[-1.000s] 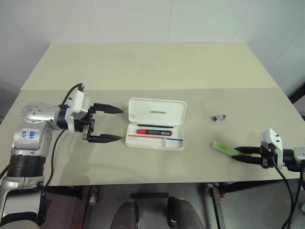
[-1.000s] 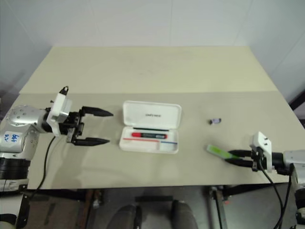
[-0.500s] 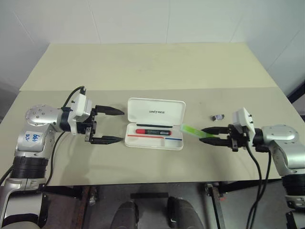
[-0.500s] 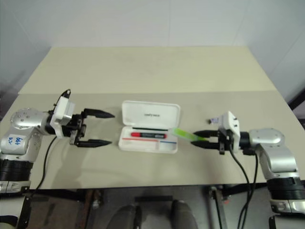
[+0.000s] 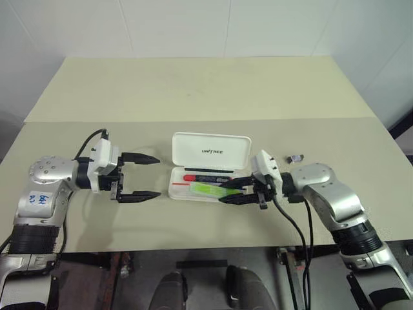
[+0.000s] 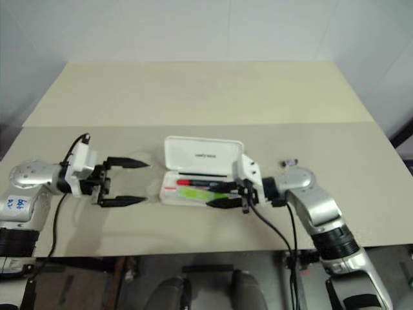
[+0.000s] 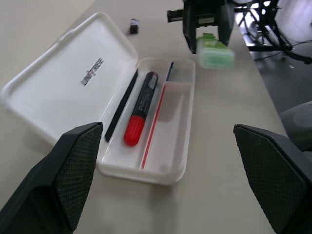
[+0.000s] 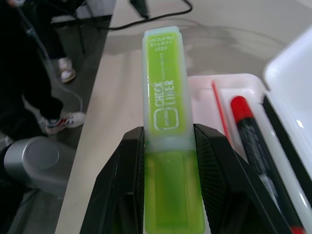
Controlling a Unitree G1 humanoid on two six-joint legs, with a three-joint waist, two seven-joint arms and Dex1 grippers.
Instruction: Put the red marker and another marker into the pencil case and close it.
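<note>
On my left, the left tool (image 5: 147,176) sits just above the bench (image 5: 193,90) with its fingers spread wide and nothing between them, just beside the pencil case (image 5: 210,168). The case lies open at mid-bench, lid back, and I note the red marker (image 5: 208,177) lying in its tray. From my right, the right tool (image 5: 233,192) reaches over the tray's near edge, pinching the lime-green marker (image 5: 205,189) above the tray; a small dark object (image 5: 296,157) lies further right.

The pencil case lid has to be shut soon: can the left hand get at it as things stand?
Probably yes. The left hand is open beside the pencil case, with bare table between. The right hand holds the green marker over the tray, away from the raised lid.
</note>
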